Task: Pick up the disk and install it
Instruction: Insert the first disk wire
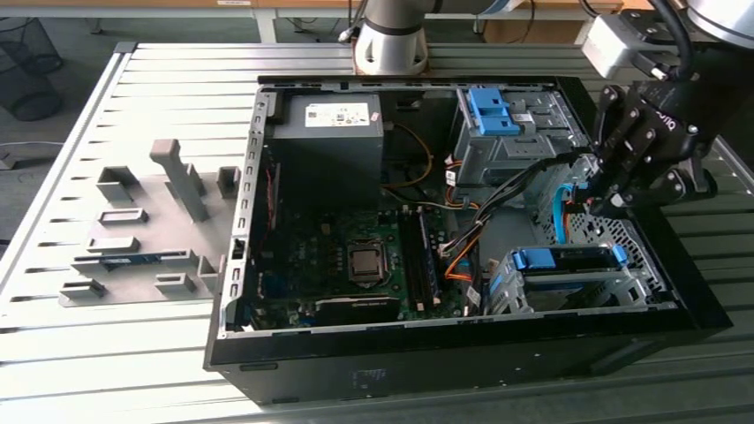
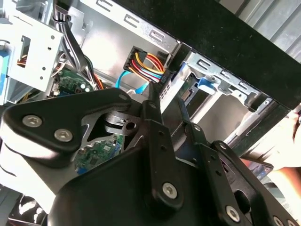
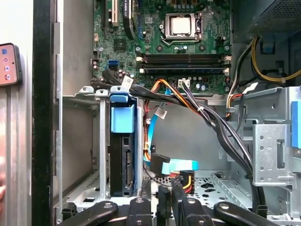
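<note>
I see the silver hard drive in its bright blue plastic caddy (image 3: 123, 141) seated on edge in the metal drive cage (image 1: 571, 287), just beside my black gripper (image 3: 164, 200), whose fingers are nearly closed on nothing.

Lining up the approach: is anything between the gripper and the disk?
Yes. A loose blue data cable and a coloured power plug hang right at the gripper, beside the disk sitting in its metal cage.
</note>
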`<state>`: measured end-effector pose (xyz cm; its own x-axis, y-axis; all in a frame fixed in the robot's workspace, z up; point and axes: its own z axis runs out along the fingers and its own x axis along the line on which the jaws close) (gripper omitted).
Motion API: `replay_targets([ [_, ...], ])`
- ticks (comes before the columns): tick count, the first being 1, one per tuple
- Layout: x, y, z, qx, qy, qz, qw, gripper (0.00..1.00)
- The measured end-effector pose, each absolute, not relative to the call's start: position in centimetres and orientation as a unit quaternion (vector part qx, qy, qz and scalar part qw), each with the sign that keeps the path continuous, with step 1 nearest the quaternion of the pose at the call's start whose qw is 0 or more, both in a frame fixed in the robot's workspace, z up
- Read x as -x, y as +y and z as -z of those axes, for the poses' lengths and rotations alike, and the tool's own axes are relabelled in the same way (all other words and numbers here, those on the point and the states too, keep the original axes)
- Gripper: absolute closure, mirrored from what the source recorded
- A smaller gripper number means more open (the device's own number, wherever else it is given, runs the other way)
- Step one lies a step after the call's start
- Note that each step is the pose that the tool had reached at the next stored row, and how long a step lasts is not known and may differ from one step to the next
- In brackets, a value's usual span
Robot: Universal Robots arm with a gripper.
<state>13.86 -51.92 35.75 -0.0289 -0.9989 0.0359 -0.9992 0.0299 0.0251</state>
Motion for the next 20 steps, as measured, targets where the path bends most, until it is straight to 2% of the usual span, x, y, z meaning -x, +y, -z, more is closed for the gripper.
replay_targets([
  [13,-14.02,-51.74,-35.19,-0.711,-0.703,-0.004,0.024,0.7],
  [15,-14.04,-51.73,-35.16,-0.711,-0.703,-0.004,0.024,0.83],
  [20,-13.83,-51.73,-35.12,-0.711,-0.703,-0.004,0.023,0.84],
])
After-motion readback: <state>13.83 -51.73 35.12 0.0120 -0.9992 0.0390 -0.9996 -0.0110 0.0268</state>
